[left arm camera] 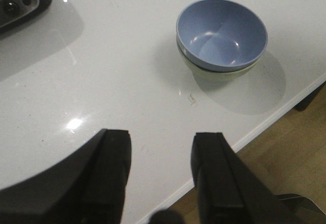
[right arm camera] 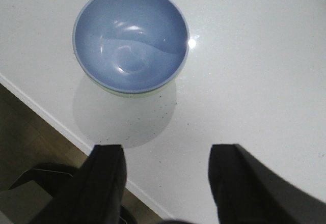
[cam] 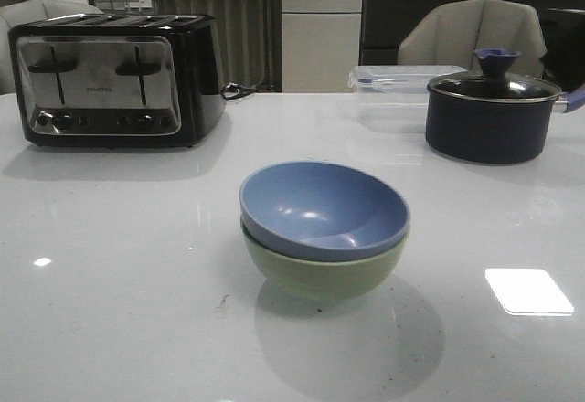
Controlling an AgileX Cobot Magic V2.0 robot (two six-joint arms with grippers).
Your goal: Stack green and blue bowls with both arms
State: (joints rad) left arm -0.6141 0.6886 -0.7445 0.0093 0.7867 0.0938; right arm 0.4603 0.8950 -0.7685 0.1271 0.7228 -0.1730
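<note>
The dusty blue bowl (cam: 324,206) sits nested inside the pale green bowl (cam: 322,274) in the middle of the white table, a little tilted. Both wrist views show the same stack: blue bowl (left arm camera: 221,33) over a thin green rim (left arm camera: 204,71), and blue bowl (right arm camera: 131,38) over the green edge (right arm camera: 132,93). My left gripper (left arm camera: 161,137) hangs open over the table's front edge, well apart from the bowls, nothing between its fingers. My right gripper (right arm camera: 166,152) is also open and empty, back from the stack. Only part of an arm shows in the front view, at the right edge.
A black and silver toaster (cam: 114,78) stands at the back left. A dark lidded pot (cam: 489,110) and a clear plastic box (cam: 393,91) stand at the back right. The table's front edge (left arm camera: 265,127) with wooden floor beyond lies close under both grippers.
</note>
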